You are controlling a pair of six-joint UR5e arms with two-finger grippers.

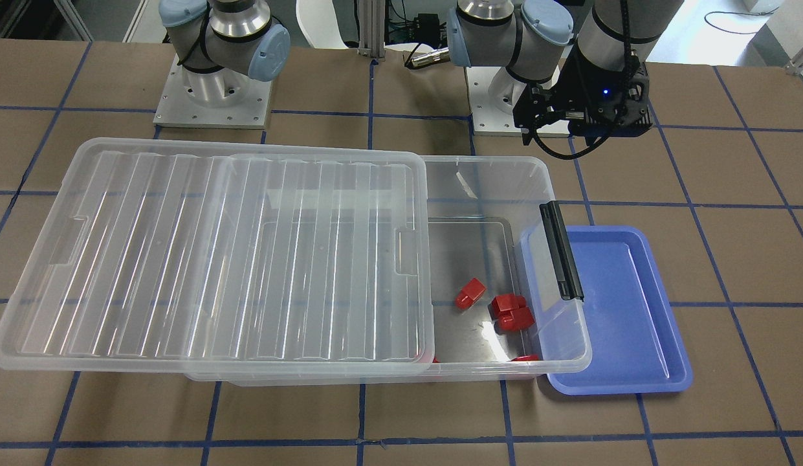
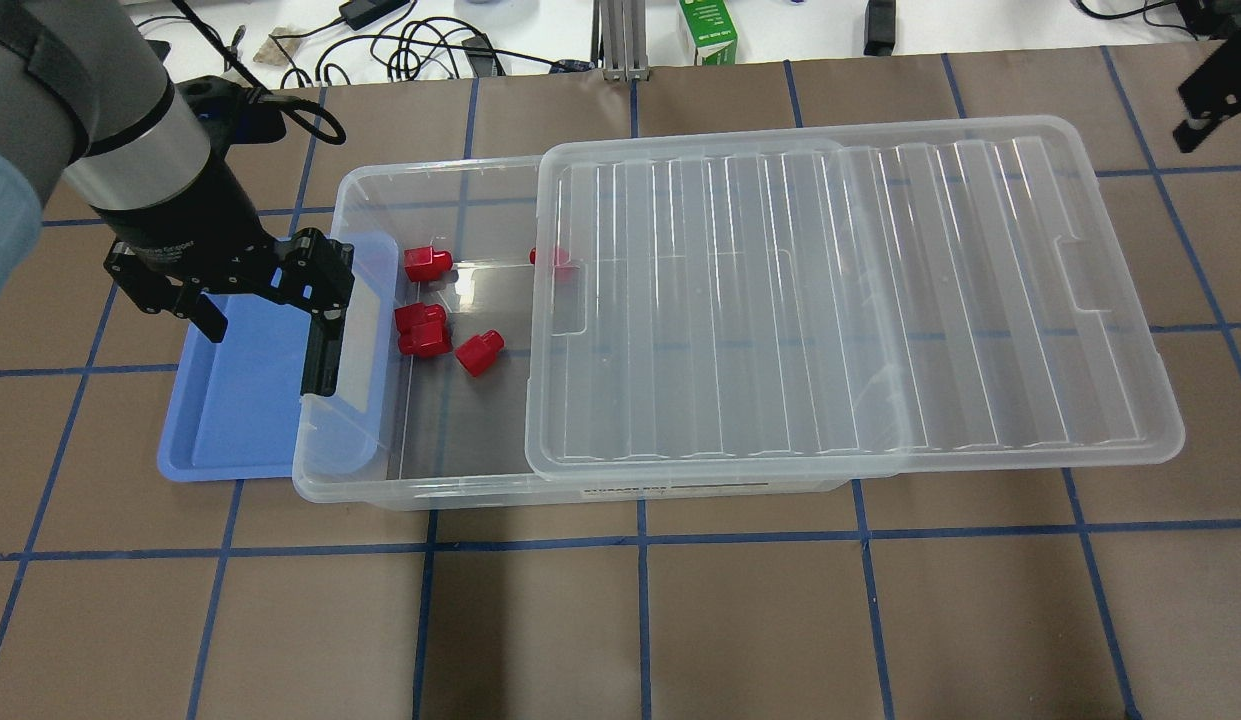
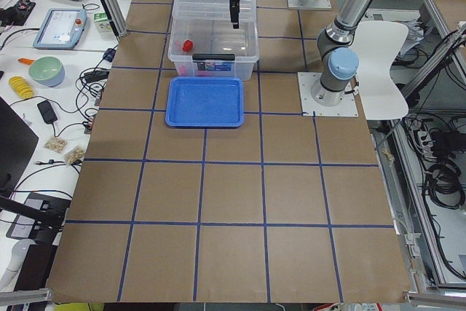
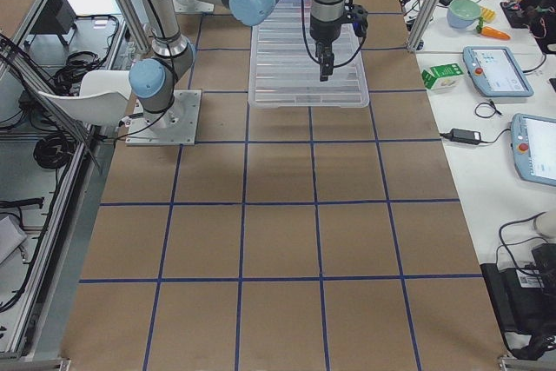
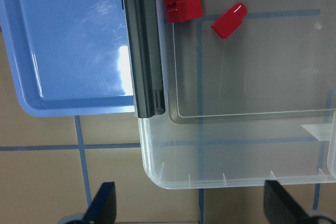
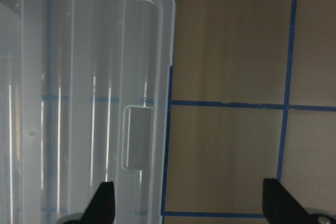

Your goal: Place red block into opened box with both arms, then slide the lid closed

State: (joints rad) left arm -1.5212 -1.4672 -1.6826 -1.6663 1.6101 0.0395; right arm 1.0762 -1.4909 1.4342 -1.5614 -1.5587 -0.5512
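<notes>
Shows red block (image 2: 478, 352) lying on the floor of box (image 2: 450, 495), at the uncovered end, near a chunkier red cluster (image 2: 422, 332). Shows lid (image 2: 850, 300) resting on the box, offset toward the robot's right, handle end uncovered. Puts left end effector (image 5: 191, 205) above the box's robot-side edge at the uncovered end, fingers spread wide, holding nothing. Puts right end effector (image 6: 190, 205) over the tiles just beyond the lid's outer end, likewise wide apart, empty.
</notes>
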